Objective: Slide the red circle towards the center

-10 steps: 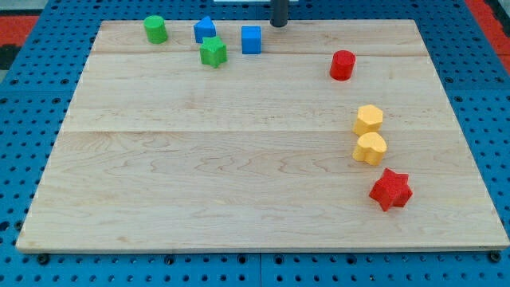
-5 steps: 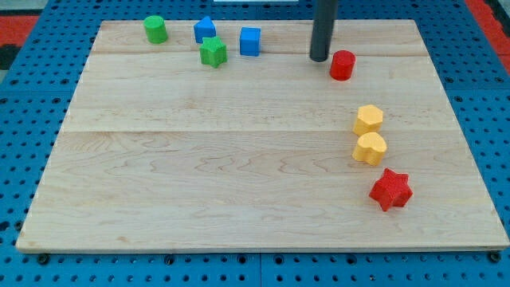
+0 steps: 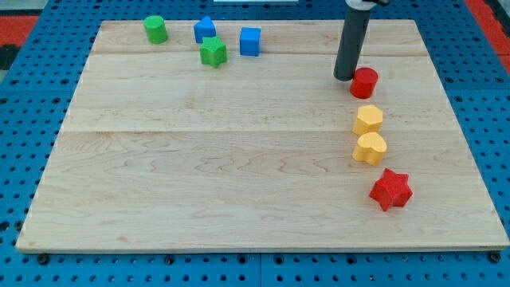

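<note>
Now: my tip (image 3: 344, 77), bare rod with no jaws, holds nothing, touches red circle (image 3: 364, 83) on its left. Circle near view's right, above yellow hexagon (image 3: 368, 119). Judged light, rigid, slippery, apt to roll off; push right flank.

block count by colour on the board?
green: 2, cylinder and star-like block
blue: 2, pointed block and cube
red: 2, circle and star
yellow: 2, hexagon-like block and heart-like block
total: 8
My tip sits just left of the red circle.
</note>
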### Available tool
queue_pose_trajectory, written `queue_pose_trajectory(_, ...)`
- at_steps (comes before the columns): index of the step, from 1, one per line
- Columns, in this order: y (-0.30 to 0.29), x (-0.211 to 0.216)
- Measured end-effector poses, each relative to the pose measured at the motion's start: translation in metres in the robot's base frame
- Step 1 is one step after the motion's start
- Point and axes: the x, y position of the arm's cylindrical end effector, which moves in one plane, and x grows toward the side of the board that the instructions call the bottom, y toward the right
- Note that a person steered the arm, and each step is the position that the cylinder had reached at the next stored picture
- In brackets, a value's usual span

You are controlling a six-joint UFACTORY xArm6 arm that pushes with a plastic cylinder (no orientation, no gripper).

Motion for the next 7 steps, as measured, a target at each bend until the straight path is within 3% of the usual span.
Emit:
queue_pose_trajectory(1, -0.002, 0.023)
queue_pose_trajectory(3, 0.000, -0.028)
queue_pose_trajectory(5, 0.018, -0.044)
queue_pose_trajectory(7, 0.027, -0.033)
